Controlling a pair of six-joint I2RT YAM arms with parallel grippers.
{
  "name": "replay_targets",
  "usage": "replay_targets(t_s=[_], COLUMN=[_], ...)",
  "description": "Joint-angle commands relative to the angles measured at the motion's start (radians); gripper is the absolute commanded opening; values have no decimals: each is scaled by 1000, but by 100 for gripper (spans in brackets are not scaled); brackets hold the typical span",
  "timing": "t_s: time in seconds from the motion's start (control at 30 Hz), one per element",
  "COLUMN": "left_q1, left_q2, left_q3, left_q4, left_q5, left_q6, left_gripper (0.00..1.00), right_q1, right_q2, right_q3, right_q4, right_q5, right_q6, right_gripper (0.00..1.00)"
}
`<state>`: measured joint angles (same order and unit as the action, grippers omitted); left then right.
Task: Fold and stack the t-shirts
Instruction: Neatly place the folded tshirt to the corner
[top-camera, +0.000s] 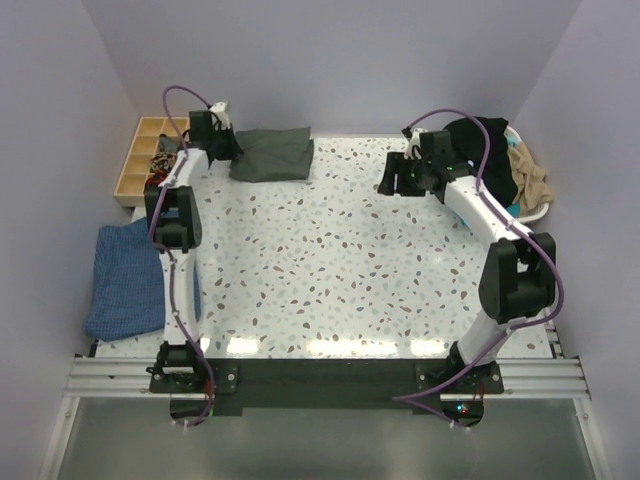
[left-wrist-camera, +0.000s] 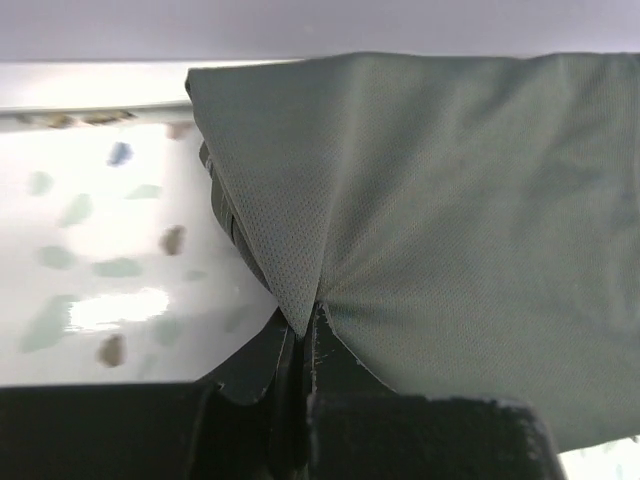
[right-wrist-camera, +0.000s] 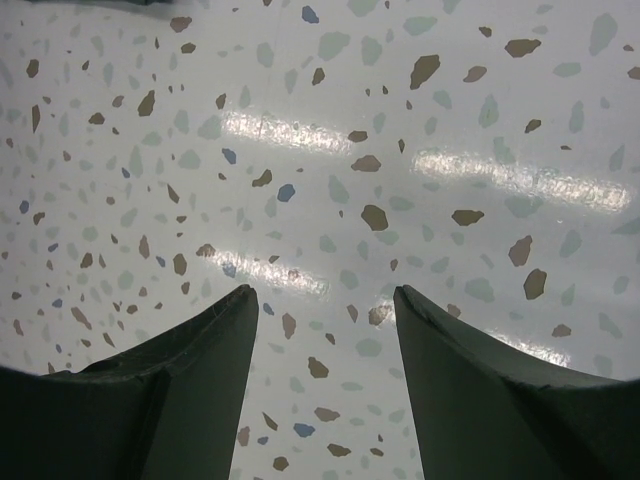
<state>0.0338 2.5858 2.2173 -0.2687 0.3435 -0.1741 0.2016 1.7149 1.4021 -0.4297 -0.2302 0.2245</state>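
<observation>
L gripper (left-wrist-camera: 303, 338) pinched tight on grey shirt (left-wrist-camera: 450, 220) edge, at far edge of table (top-camera: 330, 260) | R gripper (right-wrist-camera: 322, 298) jaws apart, holding nothing, over table

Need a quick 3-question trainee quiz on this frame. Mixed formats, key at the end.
1. Fill in: the blue shirt lies at the table's ____ edge, by the robot's own sides.
2. What does the left claw pinch? A) the blue shirt B) the grey t-shirt C) nothing
3. True or false: the right claw is shut on cloth.

Key:
1. left
2. B
3. False. It is open over bare tabletop.
</observation>
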Motion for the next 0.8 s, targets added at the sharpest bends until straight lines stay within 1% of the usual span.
replay_targets(t_s=[0.0, 0.07, 0.2, 0.33, 0.4, 0.6, 0.7, 0.77], left_q1=[54, 63, 74, 75, 75, 80, 83, 86], left_q2=[-15, -24, -56, -61, -50, -7, -16, -33], left_q3=[73, 76, 55, 48, 65, 140, 118, 88], left_q4=[-7, -10, 0, 32, 52, 95, 121, 153], left_q5=[-95, -132, -254, -320, -340, -463, -511, -515], left_q6=[85, 120, 169, 226, 243, 291, 300, 306], left_gripper=[0, 0, 0, 0, 0, 0, 0, 0], right_q1=[-2, -4, -4, -4, -2, -1, -2, -2], right_q2=[5, 8, 25, 35, 37, 48, 60, 68], right_q3=[23, 21, 23, 26, 28, 23, 26, 32], right_q4=[32, 35, 39, 42, 39, 34, 35, 31], right_q5=[-37, -44, -58, -72, -74, -78, -84, -95], right_q6=[16, 15, 18, 21, 21, 18, 19, 19], right_gripper=[61, 61, 61, 61, 61, 61, 61, 61])
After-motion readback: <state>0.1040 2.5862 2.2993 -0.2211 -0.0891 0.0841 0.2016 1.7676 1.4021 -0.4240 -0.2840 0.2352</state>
